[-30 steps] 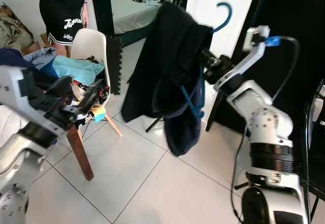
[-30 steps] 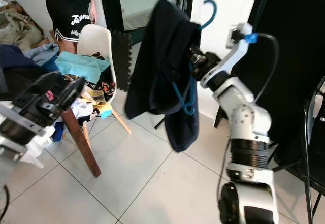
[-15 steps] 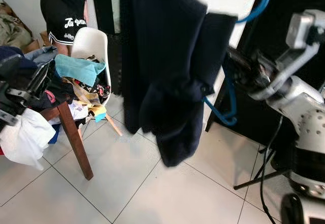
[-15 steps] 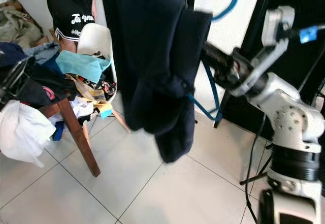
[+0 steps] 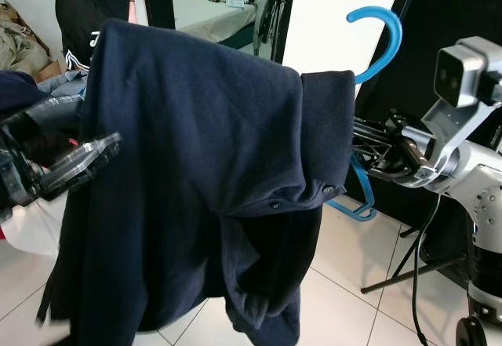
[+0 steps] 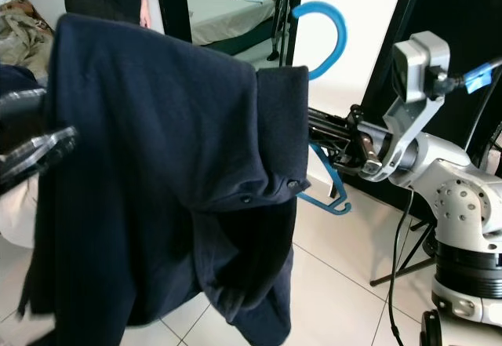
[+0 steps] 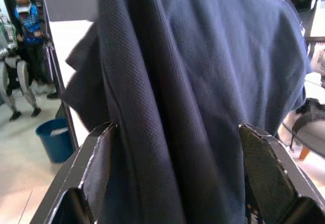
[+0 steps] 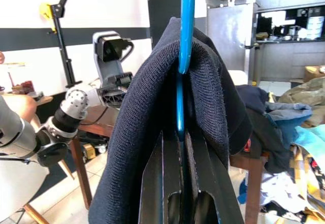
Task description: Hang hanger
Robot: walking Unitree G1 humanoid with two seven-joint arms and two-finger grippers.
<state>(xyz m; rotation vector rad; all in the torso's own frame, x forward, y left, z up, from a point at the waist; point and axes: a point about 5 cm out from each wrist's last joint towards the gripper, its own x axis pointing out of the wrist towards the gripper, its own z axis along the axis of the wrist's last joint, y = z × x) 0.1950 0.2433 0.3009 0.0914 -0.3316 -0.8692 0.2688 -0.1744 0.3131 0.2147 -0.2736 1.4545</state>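
The blue plastic hanger [image 5: 369,111] is carried in mid-air in front of the robot, its hook standing up above a navy polo shirt [image 5: 204,189] draped over it. The right gripper [image 6: 325,138] is clamped on the hanger's frame; its wrist view shows the blue bar pinched between the two black fingers [image 8: 170,183], with cloth folded over either side. The left gripper [image 5: 74,162] reaches in from the other side with its fingers spread wide, the shirt hanging between them without being squeezed. To do this step well, the hook should probably stay upright and facing the rail, the grip firm so the frame does not twist, and the left fingers should steady the cloth rather than drag it off. No rail can be made out yet. The hanging shirt hides much of the floor ahead. A black stand [image 5: 408,260] and cable lie near the right arm, a person [image 5: 82,9] stands behind, and a bed [image 5: 208,5] shows through the doorway.
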